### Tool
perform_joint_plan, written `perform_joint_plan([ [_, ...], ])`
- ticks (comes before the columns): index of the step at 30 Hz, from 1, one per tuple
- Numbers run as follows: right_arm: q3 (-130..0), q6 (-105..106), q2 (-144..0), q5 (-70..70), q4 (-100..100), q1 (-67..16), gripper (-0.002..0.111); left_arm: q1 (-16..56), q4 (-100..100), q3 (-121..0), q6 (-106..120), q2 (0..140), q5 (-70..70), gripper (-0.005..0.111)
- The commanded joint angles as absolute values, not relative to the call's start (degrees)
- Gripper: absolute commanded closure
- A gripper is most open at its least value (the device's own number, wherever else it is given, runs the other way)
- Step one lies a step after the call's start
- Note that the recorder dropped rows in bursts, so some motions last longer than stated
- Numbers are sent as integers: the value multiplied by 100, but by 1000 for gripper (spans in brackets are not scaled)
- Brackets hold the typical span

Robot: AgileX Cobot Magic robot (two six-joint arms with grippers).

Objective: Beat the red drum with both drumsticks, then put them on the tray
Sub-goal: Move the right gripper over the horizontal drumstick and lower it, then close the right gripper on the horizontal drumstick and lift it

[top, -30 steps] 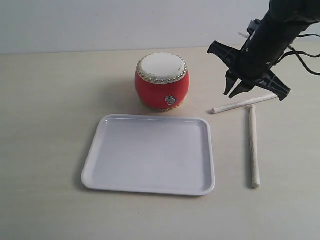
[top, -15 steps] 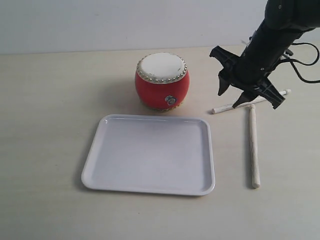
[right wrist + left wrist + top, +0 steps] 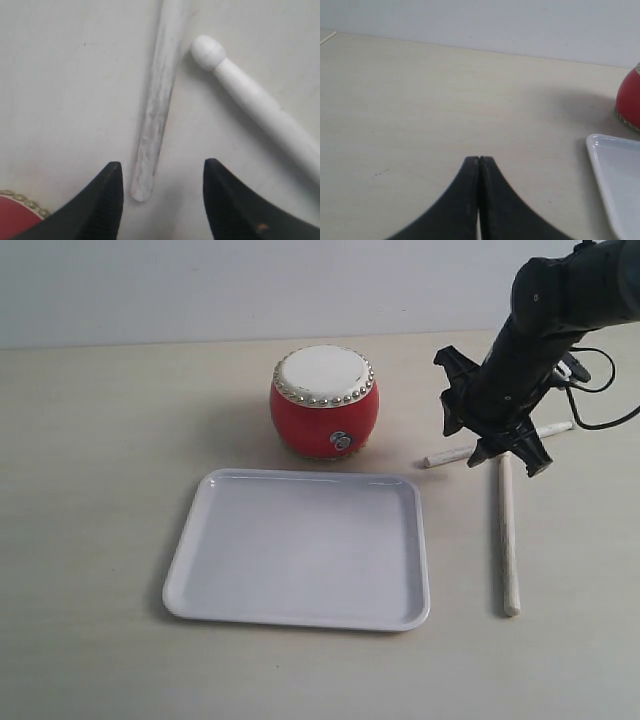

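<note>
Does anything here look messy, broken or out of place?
Nothing is spilled or broken. The slanted drumstick and the straight drumstick lie loose on the table in a rough T, beside the tray, not on it.

High oblique exterior view; low close wrist views, red drum [image 3: 324,415] shared

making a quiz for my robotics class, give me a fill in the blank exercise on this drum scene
1. The right gripper hovers over a drumstick with its jaws ____.
2. The left gripper is ____.
3. The number of drumsticks lying on the table is ____.
4. Nothing lies in the white tray, so it is ____.
Missing words: open; shut; two; empty.
</note>
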State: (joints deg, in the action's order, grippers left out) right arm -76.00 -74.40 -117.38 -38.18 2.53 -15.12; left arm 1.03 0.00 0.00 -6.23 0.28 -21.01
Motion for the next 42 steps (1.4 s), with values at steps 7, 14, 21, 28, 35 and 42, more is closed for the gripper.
perform_joint_plan([
  [7, -7640, -8113, -12013, -3303, 82, -1486, 61, 128, -31, 0, -622, 0, -2037, 107],
  [14, -7640, -8113, -12173, -3288, 94, -1486, 61, 128, -31, 0, -622, 0, -2037, 107],
  [21, -7640, -8325, -12203, -3254, -160, -1486, 66, 128, -31, 0, -622, 0, -2037, 107],
  [28, -7640, -8296, -12203, -3134, -360, -1486, 85, 128, -31, 0, -622, 0, -2037, 107],
  [35, -7640, -7854, -12203, -2977, -296, -1486, 108, 128, -31, 0, -622, 0, -2037, 107],
  [42, -7640, -7809, -11911, -2995, -296, -1486, 108, 128, -31, 0, -622, 0, -2037, 107],
])
